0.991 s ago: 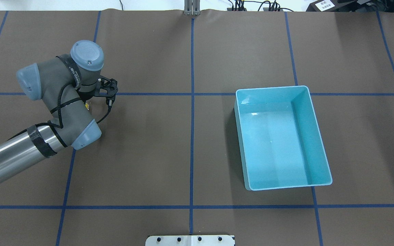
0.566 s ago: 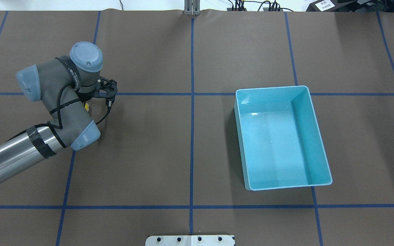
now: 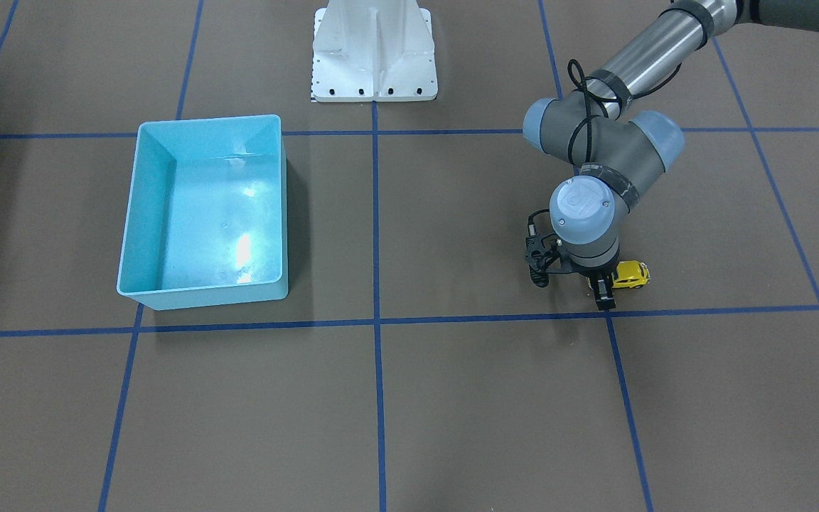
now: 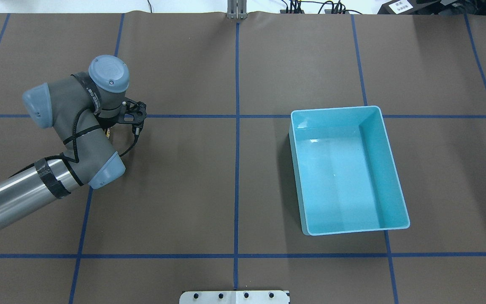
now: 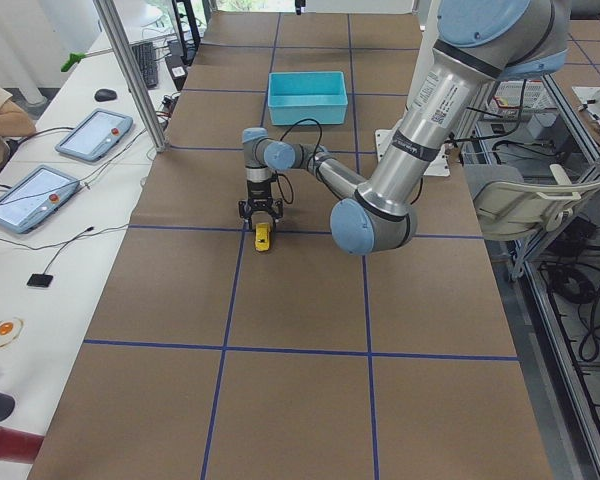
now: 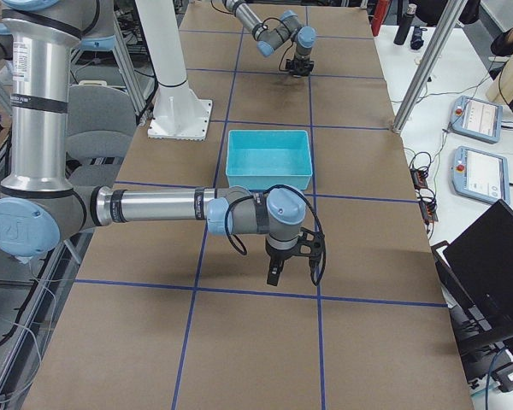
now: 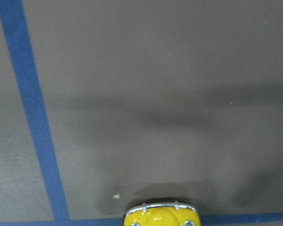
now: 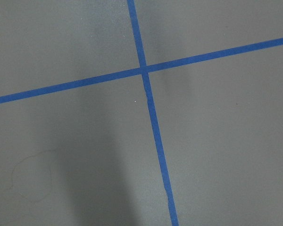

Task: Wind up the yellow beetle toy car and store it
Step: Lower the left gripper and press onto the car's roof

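On the brown-papered worktop (image 4: 234, 190), your light-blue bin (image 3: 203, 297) sits on the robot's right half, well apart from the action. Your left arm (image 3: 598, 146) reaches down over the opposite half. Its left gripper (image 3: 603, 295) is set across the yellow beetle toy car (image 3: 630, 274), which stands on its wheels on the worktop just beside a blue tape line (image 3: 701, 310). The jaws are only starting to close around the car's body, though only one finger shows clearly. The left wrist camera catches only the car's chrome-trimmed end at its bottom edge. Your right gripper (image 6: 274, 275) hangs above the worktop far from the car, and its fingers are wide apart.

Watch the grip: that glossy, rounded shell could squirt out from between the fingers. Drag the car with too little downward pressure and the wheels may skid on the paper, leaving the spring slack. If a wound car slips free, it will likely shoot across the worktop and away from the bin.
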Available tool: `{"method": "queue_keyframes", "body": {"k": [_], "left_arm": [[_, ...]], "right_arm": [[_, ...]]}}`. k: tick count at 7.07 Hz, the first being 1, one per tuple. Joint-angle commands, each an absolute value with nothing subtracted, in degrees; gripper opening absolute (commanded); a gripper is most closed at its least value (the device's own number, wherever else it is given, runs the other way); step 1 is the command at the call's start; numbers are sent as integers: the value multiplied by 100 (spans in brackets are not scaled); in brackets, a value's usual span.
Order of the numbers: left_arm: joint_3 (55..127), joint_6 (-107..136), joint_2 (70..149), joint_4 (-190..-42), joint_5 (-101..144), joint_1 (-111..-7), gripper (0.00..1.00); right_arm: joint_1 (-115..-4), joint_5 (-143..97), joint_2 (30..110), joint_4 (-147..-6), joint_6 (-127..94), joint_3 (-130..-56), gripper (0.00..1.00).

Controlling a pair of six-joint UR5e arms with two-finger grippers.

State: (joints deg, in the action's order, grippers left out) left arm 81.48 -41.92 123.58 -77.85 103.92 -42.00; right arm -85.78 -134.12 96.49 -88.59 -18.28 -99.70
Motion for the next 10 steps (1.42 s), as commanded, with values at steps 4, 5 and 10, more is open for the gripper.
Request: {"method": "queue_keyframes", "body": {"k": [4, 5, 10], "left_arm": [[8558, -4157, 12366, -7717, 10345, -4166, 0], [8795, -4183, 12366, -7708, 10345, -4210, 0], [9114, -4384, 12139, -8444, 11503, -4289, 0]], "right_arm": [[-8578, -13412, 9659, -8859, -1828, -9967, 100], [-8578, -13412, 9650, -8859, -1828, -9967, 100], [-8578, -13412, 9650, -8868, -1828, -9975, 100]]}}
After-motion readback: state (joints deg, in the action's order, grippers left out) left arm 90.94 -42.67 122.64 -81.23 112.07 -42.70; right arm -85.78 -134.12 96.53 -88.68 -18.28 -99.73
